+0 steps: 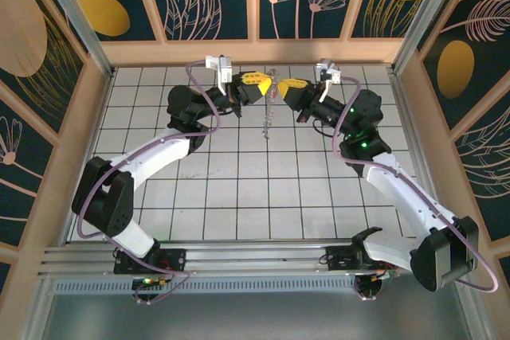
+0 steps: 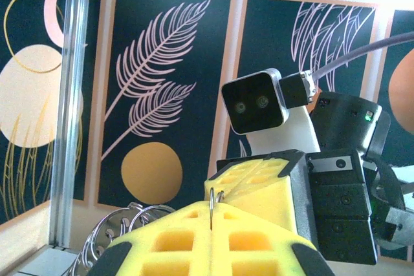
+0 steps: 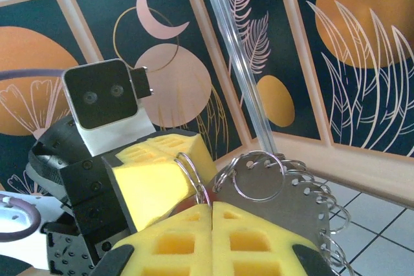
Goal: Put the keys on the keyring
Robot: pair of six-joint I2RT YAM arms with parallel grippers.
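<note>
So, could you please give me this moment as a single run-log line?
left gripper: shut on keyring wire | right gripper: shut, tip to tip with left | keyring: dangling below both grippers

table (image 1: 255, 197) — white, dark grid lines | border: wooden wall (image 1: 255, 52) | near edge — metal rail (image 1: 263, 260)
</note>
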